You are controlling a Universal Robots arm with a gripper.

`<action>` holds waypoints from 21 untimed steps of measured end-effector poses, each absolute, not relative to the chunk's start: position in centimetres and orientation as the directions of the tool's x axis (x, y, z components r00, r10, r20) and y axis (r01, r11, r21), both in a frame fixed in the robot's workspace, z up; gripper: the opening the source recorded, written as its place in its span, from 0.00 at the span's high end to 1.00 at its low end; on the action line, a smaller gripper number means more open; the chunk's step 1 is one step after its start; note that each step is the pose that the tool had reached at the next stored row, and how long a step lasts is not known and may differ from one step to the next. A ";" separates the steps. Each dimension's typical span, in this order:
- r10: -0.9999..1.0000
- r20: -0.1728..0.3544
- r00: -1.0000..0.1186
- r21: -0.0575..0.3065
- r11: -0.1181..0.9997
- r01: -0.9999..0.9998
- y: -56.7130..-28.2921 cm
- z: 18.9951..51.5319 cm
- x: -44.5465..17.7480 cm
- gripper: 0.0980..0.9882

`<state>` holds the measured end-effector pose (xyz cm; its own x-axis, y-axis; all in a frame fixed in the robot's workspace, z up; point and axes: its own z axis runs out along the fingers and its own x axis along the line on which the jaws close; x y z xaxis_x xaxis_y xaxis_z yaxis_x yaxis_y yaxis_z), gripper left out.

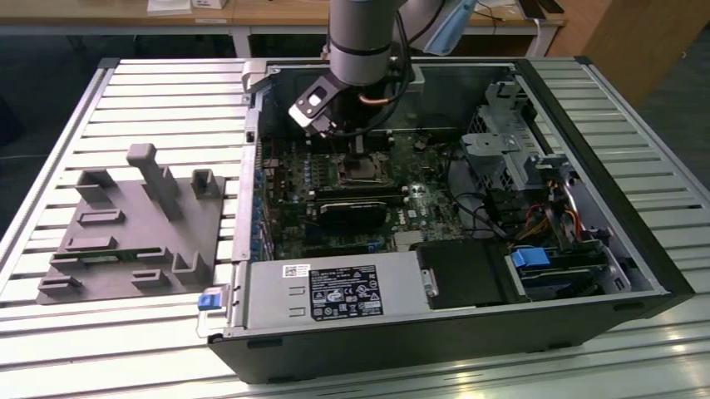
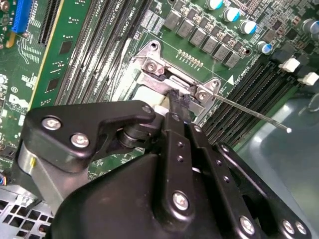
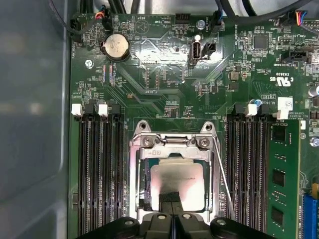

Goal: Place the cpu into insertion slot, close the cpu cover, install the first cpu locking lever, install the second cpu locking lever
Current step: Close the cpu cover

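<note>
Nearest, a white printed label (image 1: pixel 346 293) sits on the open computer case (image 1: pixel 444 342) on the slatted worktop (image 1: pixel 166 83). Deeper in, the gripper (image 3: pixel 170 195) has its fingers (image 2: pixel 175 102) pressed together, holding nothing. Their tips are at the edge of the cpu (image 3: pixel 184 174), which is seated in the insertion slot (image 3: pixel 144 186) under the lowered cpu cover (image 3: pixel 133 169). A locking lever (image 2: pixel 249 112) sticks up free.

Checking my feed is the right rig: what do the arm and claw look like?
The arm is a grey tube with a dark band and a light blue joint cap. An orange cable loops at its wrist. The claw is matte black, built of plates studded with silver screws.
</note>
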<state>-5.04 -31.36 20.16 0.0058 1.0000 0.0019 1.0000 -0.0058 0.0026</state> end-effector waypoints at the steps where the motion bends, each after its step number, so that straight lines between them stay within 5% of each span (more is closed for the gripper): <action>1: 1.000 0.001 0.006 0.002 -0.006 1.000 -31.4 20.1 -5.0 0.99; 21: 1.000 0.013 0.006 0.003 -0.006 1.000 -31.3 20.6 -4.9 0.99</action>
